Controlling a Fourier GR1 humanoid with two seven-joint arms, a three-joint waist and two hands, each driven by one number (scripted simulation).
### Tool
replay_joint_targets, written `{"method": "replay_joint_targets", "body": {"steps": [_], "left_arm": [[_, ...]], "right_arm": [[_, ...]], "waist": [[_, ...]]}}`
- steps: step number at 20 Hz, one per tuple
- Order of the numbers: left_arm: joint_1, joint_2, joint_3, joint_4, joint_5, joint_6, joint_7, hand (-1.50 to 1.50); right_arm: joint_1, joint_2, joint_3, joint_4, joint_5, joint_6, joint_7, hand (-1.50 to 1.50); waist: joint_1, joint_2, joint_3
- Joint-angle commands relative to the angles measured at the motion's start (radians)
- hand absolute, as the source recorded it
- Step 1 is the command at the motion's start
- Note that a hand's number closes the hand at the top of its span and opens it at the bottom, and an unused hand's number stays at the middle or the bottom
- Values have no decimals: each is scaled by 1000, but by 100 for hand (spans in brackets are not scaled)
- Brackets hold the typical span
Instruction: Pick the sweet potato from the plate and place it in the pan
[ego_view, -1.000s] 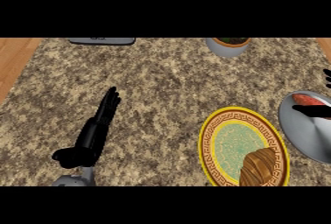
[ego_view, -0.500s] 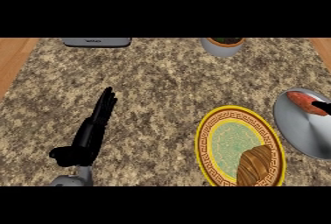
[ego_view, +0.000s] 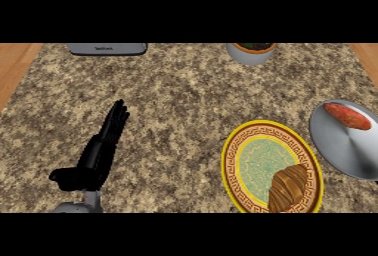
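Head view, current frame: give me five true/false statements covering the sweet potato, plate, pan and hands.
1. The sweet potato lies in the pan. True.
2. The plate holds nothing. False: a brown ridged item lies on its lower right part.
3. The left hand is curled round an object. False: its fingers are straight and it holds nothing, over the counter at the view's left.
4. The right hand is out of view. True.
5. The pan sits left of the plate. False: it sits to the plate's right.
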Motion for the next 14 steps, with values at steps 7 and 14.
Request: {"method": "replay_joint_targets", "body": {"steps": [7,14], "left_arm": [[50,-52,-31,44,-39,18,-86,0],[-9,-37,-4,7,-39,17,1,0]], "right_arm": [[232,-26,33,-73,-37,149,-196,-150],[274,22,66,-145,-74,114,-180,-150]], "waist": [[-4,-2,-1],[-1,-1,-1]]}}
